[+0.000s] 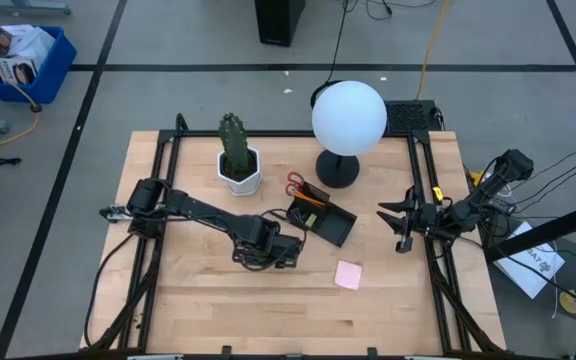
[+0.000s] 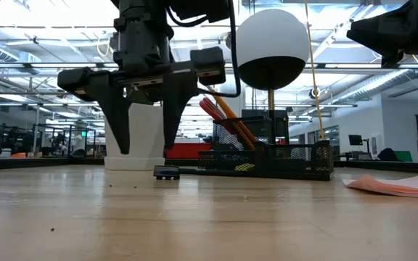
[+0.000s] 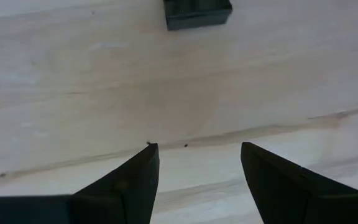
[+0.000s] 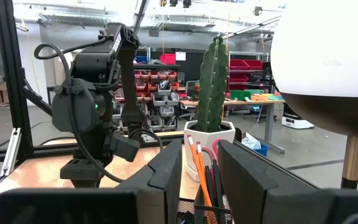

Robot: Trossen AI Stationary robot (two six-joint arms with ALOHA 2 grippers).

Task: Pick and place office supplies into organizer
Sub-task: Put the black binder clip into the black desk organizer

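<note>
My left gripper [image 1: 268, 252] hangs over the table's middle, open, fingers pointing down and fingertips clear of the wood [image 2: 147, 148] [image 3: 197, 168]. A tiny black clip [image 2: 167, 172] [image 3: 197, 14] lies flat on the table just beyond the fingers, untouched. The black organizer [image 1: 325, 218] [image 2: 267, 158] stands to the right of the gripper with red-handled scissors [image 1: 295, 184] and orange pencils [image 2: 227, 119] sticking up in it. The pink sticky-note pad [image 1: 348, 275] [image 2: 398, 185] lies flat nearer the front. My right gripper [image 1: 400, 225] [image 4: 201, 171] waits open at the table's right side, holding nothing.
A white hexagonal pot with a cactus [image 1: 238, 160] stands behind the left arm. A lamp with a white globe [image 1: 349, 117] and black base [image 1: 337, 170] stands behind the organizer. Bare wood spreads along the table's near side [image 1: 218, 310].
</note>
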